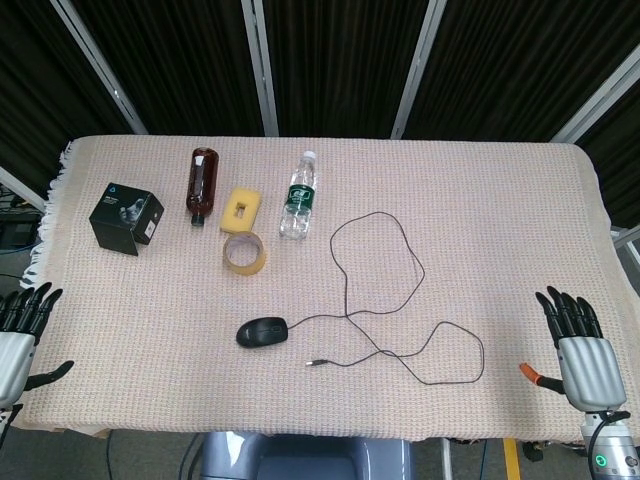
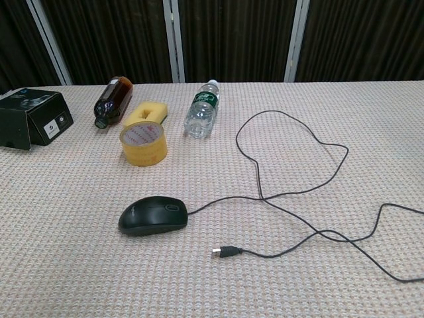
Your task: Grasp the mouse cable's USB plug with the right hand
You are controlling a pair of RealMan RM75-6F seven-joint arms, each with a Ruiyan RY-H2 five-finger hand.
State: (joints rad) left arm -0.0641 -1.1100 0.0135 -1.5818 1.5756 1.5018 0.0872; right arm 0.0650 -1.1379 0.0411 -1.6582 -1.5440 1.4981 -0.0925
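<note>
Left robot hand: my left robot hand (image 1: 18, 335) sits off the worktop's near left corner, fingers spread apart, holding nothing.
Box: black box (image 1: 126, 219) stands on the far left of the worktop (image 1: 500, 230), which is covered in woven cloth.
Brown bottle: brown bottle (image 1: 202, 181) lies on its side just right of the box.
Sponge: yellow sponge (image 1: 241, 207) lies between the brown bottle and the water bottle.
Tape: tape roll (image 1: 244, 252) lies just in front of the sponge.
Water bottle: clear water bottle (image 1: 297, 195) lies on its side, cap pointing away from me.
Mouse: black mouse (image 1: 263, 331) rests near the front middle of the worktop.
Cable: my task's cable (image 1: 400, 250) runs right from the mouse, loops toward the far side, then curls back along the near side.
Plug: USB plug (image 1: 317, 362) lies on the cloth just right of and nearer to me than the mouse, untouched.
Right robot hand: my right robot hand (image 1: 578, 350) is off the near right corner, well apart from the plug, fingers straight and spread, holding nothing.
</note>
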